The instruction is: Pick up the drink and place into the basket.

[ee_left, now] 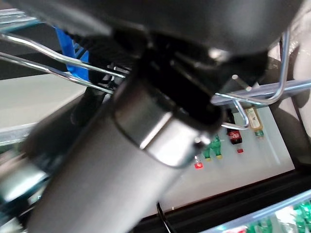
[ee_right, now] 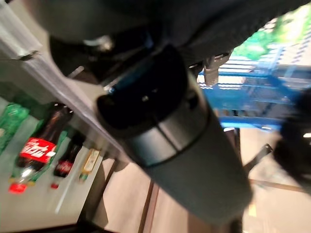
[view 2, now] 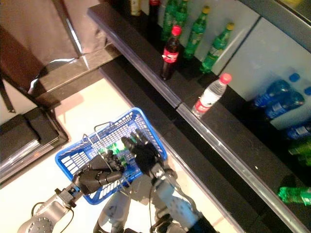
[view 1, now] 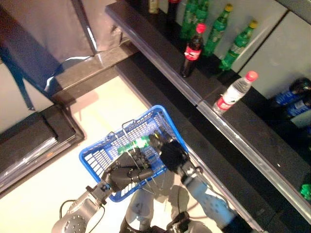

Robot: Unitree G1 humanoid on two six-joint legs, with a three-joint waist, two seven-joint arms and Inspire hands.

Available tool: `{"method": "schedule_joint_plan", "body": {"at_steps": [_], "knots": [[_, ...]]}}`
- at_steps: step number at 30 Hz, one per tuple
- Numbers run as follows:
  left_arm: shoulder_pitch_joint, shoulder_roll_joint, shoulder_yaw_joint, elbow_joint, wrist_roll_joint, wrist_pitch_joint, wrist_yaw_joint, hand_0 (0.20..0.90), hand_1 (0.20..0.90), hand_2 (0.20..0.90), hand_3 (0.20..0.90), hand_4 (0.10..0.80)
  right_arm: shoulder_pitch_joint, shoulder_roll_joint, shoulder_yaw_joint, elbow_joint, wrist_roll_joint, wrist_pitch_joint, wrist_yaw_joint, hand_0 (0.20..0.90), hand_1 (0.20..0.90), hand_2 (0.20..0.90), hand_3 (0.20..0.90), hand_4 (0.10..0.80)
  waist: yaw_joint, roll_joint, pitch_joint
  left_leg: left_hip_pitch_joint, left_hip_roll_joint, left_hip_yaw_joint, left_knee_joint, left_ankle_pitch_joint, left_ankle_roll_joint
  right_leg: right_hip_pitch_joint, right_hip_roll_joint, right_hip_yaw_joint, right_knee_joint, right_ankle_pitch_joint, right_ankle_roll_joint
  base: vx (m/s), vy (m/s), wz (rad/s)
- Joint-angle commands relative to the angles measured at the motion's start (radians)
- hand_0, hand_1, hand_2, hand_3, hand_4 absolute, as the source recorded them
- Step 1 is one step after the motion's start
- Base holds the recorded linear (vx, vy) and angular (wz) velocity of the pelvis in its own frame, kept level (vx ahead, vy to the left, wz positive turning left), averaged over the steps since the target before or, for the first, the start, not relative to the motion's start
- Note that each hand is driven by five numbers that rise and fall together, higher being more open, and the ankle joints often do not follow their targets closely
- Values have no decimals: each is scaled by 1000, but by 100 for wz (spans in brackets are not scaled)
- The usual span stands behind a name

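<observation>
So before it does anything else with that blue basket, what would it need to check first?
1. Basket held: ok. The left robot hand has its fingers curled round the wire handle of the blue basket.
2. Drink in the basket: ok. A green bottle lies inside.
3. Bottle released: ok. The right robot hand sits over the basket, its fingers open.
4. Basket level: not ok, it hangs tilted.
5. Clear of the shelf: ok. The black shelf edge stands apart from the basket.
</observation>
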State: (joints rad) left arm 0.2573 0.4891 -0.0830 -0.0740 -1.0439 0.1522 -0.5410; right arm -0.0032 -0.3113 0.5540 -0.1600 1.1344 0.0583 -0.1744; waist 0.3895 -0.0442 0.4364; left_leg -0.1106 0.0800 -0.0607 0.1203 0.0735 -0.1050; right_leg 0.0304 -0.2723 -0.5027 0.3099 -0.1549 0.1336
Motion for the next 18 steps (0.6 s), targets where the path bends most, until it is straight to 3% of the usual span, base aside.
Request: {"method": "schedule_joint_plan", "body": {"at_steps": [1, 12, 18], "knots": [[-94, -92, 7, -271, -103, -244, -148, 300, 300, 300, 200, 100, -35, -9, -8, -101, -90, -14, 115, 900, 900, 900, 900, 800, -55, 22, -101, -19, -39, 54, 42, -5, 27, 27, 88, 1, -62, 83, -41, -54, 7, -34], [-36, -124, 49, -76, -100, -328, -53, 300, 300, 300, 200, 100, 84, -95, -199, -207, -165, -69, 275, 900, 900, 900, 900, 800, -179, 14, -172, 48, 9, 159, 7, -11, 23, 26, 105, 109, -109, 96, -31, -19, 22, -29], [-3, -166, 105, 240, -33, -434, 95, 300, 300, 300, 200, 100, 196, -91, -307, -139, -224, -61, 331, 900, 900, 900, 900, 800, -283, 10, -230, 121, 50, 261, -53, -14, 18, 25, 105, 195, -142, 101, -21, -21, 2, -40]]}}
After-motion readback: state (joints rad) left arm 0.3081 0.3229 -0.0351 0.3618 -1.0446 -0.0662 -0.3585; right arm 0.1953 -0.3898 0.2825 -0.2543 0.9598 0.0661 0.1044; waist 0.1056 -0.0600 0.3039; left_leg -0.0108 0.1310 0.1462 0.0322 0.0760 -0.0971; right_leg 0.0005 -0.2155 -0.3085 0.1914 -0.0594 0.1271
